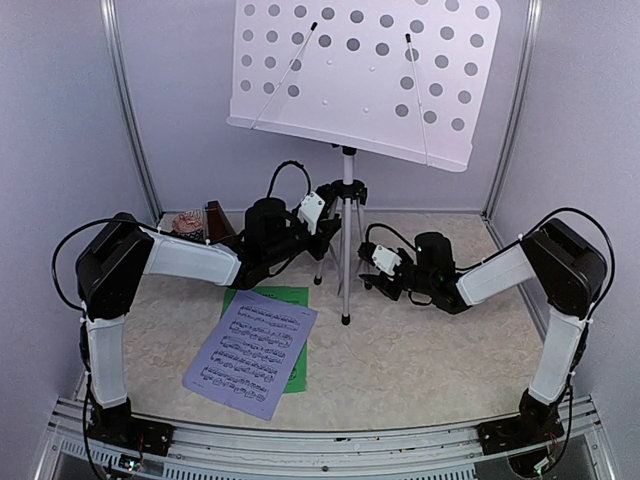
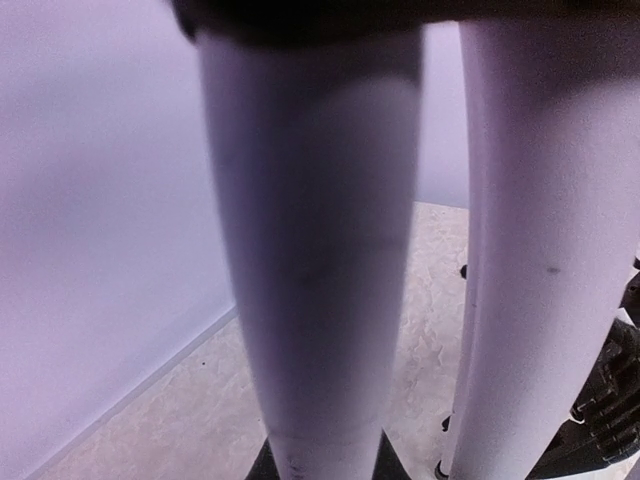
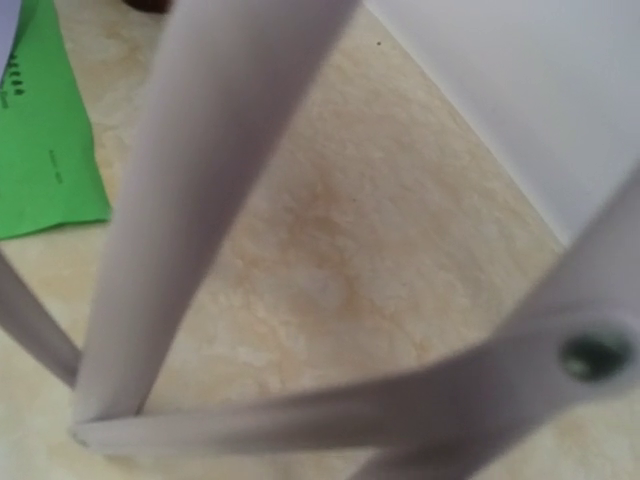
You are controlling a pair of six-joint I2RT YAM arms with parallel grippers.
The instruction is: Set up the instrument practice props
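Music stand (image 1: pixel 360 75) upright — lavender sheet (image 1: pixel 250 350) overlapping green sheet (image 1: pixel 285 296).

Upper sheet (image 1: pixel 250 352) overlaps lower sheet (image 1: pixel 288 296), left of stand (image 1: pixel 346 262); metronome (image 1: pixel 218 224) behind.

Table (image 1: pixel 420 350): beige, marbled top, also seen close in both wrist views. Walls (image 1: pixel 60 120): plain pale lavender-white on three sides. Table-wall seam runs diagonally in both wrist views. Frame posts (image 1: pixel 128 110): silver metal uprights at the back corners, left and right. Rail (image 1: pixel 330 440): slotted metal, along the near edge. Back left corner: small round pinkish-brown object (image 1: pixel 185 222), ribbed, partly hidden; identity unclear.
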